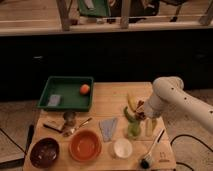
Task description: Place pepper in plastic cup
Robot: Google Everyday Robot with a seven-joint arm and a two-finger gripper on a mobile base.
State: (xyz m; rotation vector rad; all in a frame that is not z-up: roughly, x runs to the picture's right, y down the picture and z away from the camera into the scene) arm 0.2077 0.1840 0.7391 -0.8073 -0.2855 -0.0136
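Observation:
The pepper [128, 115], slim, curved and green, is seen together with the plastic cup [133, 130], a pale-green translucent tumbler on the right part of the wooden table. I cannot tell if the pepper's lower end is inside the cup. My gripper [140, 114] comes down from the white arm [167, 92] on the right and is above the table, near the pepper and the cup.
A yellow banana-like item [131, 101] lies behind the cup and a pale bottle [150, 126] stands to its right. In front are a white cup [122, 148], an orange bowl [85, 145], a dark bowl [44, 152] and a brush [150, 154]. A green tray [67, 102] holding an orange fruit [85, 89] is at the back left.

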